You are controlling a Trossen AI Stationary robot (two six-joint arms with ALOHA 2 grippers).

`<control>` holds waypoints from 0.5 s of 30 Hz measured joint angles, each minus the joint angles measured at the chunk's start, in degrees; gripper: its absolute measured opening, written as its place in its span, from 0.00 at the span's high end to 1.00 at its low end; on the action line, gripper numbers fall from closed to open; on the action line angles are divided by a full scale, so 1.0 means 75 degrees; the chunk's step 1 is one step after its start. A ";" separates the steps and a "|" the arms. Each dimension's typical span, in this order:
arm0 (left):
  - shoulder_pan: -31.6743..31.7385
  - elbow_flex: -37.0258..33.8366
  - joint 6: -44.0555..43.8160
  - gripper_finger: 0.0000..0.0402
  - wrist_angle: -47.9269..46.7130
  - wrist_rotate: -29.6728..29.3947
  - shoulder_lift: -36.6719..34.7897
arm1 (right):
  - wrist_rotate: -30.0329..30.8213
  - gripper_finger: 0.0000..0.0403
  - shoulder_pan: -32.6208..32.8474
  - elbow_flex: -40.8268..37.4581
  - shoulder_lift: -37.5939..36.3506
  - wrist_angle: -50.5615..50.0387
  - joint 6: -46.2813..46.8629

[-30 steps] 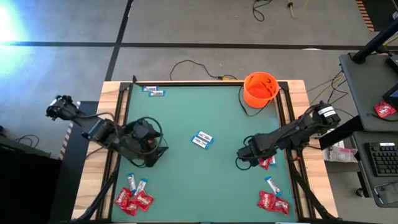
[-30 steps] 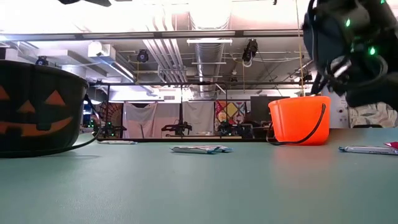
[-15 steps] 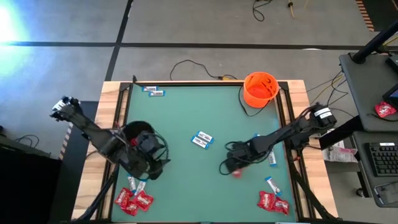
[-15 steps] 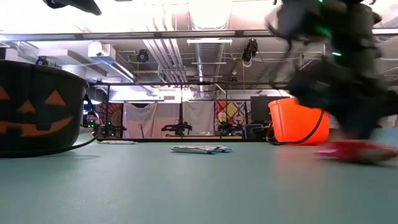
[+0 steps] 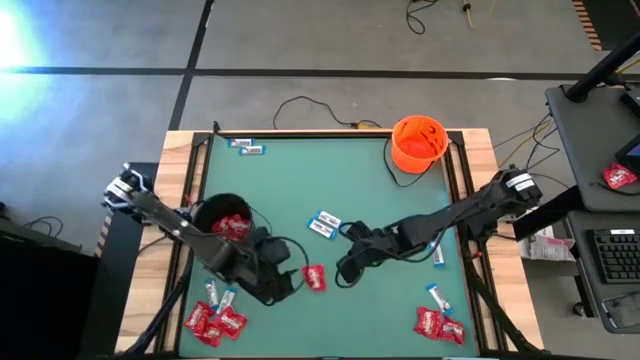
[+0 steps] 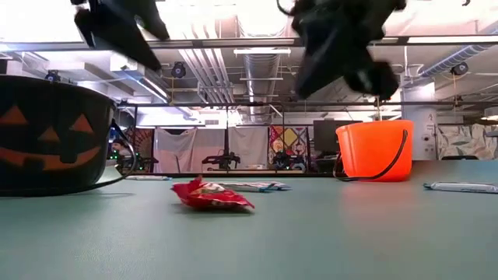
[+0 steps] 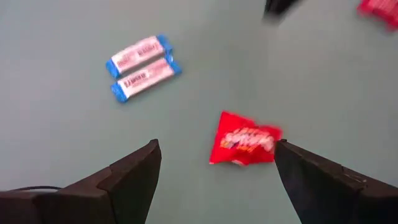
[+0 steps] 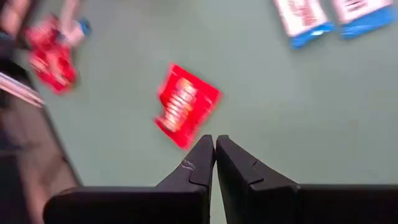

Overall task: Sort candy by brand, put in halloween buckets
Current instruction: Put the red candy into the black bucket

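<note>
Two buckets: black bucket (image 5: 225, 222) at frame left, red packets inside; orange bucket (image 5: 418, 142) upper right. Lone red packet (image 5: 315, 277) on green table (image 5: 330, 190) centre. Left gripper (image 7: 214, 163) spread wide beside it. Right gripper (image 8: 215, 149) pressed together, empty. Two white-and-blue bars (image 5: 325, 224) centre.

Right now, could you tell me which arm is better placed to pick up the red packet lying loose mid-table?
Probably the left. Its tool is open with the red packet framed between its fingers, and the black bucket holding red packets sits just behind it. The right tool is shut beside the packet.
</note>
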 joint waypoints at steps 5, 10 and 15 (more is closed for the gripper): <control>0.0227 -0.0003 0.0795 0.26 0.0212 0.0735 0.0940 | 0.0107 0.97 0.0166 0.0902 0.0003 -0.1606 -0.0137; 0.0428 -0.0003 0.1387 0.26 0.1212 0.1193 0.1659 | 0.0111 0.97 0.0234 0.1231 0.0009 -0.1732 -0.0051; 0.0744 -0.0003 0.1705 0.26 0.1633 0.1310 0.2178 | 0.0085 0.97 0.0225 0.1673 0.0009 -0.1688 -0.0135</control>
